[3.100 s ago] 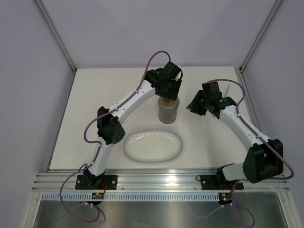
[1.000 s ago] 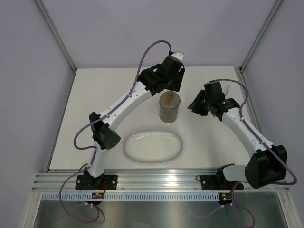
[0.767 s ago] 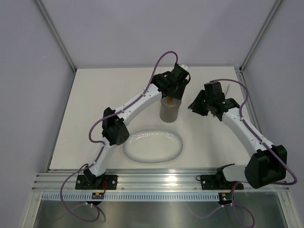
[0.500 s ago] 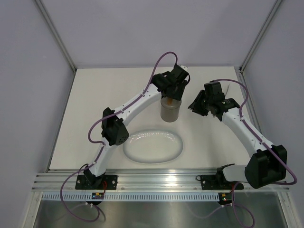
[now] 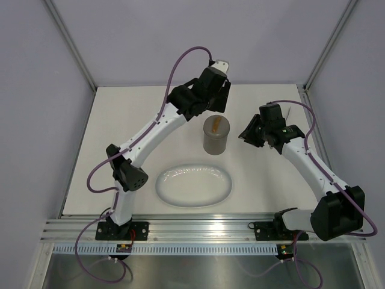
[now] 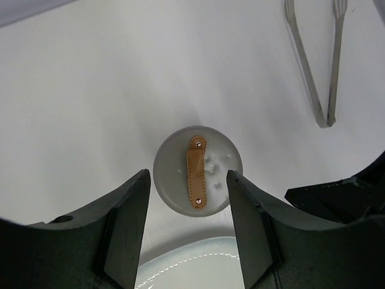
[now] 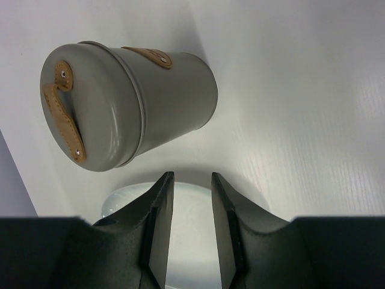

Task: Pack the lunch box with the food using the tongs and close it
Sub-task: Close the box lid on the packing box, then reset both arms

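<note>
Our left gripper (image 6: 187,186) hung spread and empty above the lidded lunch box (image 5: 215,135) beyond the plate (image 5: 194,185); our right gripper (image 7: 190,186), narrowly parted, held nothing. We judged a straight upward retreat safest.

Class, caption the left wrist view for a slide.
Open left gripper hovers above the lidded grey cylindrical lunch box; slim silver metal tongs lie beyond.
</note>
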